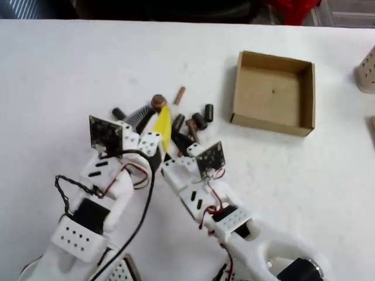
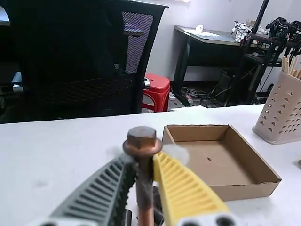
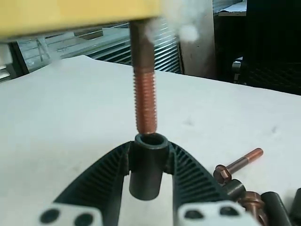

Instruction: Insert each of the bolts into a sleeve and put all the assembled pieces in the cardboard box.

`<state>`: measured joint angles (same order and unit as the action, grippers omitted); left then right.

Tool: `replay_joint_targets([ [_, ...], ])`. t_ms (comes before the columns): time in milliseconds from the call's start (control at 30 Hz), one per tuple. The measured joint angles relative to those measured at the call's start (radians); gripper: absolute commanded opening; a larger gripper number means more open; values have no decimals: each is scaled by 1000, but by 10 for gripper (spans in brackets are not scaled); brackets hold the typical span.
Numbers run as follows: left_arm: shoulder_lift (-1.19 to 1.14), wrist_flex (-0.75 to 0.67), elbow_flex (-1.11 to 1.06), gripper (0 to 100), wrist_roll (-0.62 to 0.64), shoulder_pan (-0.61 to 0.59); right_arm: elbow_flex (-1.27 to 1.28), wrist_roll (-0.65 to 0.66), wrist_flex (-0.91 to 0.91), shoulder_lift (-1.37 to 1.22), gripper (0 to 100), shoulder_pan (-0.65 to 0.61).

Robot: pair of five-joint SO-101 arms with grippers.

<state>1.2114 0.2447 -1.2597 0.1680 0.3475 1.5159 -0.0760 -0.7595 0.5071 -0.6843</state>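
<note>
My left gripper (image 2: 141,162) is shut on a copper bolt (image 2: 143,143), held upright between its grey and yellow fingers with the hex head on top. In the high view the left gripper (image 1: 151,116) sits over the parts pile. My right gripper (image 3: 148,153) is shut on a black sleeve (image 3: 147,167), held upright. The bolt's threaded end (image 3: 145,103) hangs straight above the sleeve, its tip at the sleeve's mouth. The right gripper (image 1: 179,137) is just right of the left one. The open cardboard box (image 1: 272,93) lies at the back right, with nothing in it.
Loose bolts (image 3: 240,162) and several black sleeves (image 1: 203,116) lie in a pile between the grippers and the box. One more sleeve (image 1: 119,113) lies left of the pile. A beige perforated holder (image 1: 366,70) stands at the table's right edge.
</note>
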Motion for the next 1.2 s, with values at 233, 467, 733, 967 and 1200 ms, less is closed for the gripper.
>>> replay_joint_targets([
  [233, 0, -144, -101, 20, -69, 0, 0, 0, 0, 0, 18, 0],
  [467, 0, -163, -106, 20, -72, 0, 0, 0, 0, 0, 18, 0],
  [733, 0, -137, -106, 20, -72, 0, 0, 0, 0, 0, 18, 0],
  [967, 0, -118, -106, 20, -72, -37, 0, 0, 0, 0, 18, 0],
  [1200, 0, -117, -106, 20, -72, -37, 0, 2, 0, 0, 18, 0],
])
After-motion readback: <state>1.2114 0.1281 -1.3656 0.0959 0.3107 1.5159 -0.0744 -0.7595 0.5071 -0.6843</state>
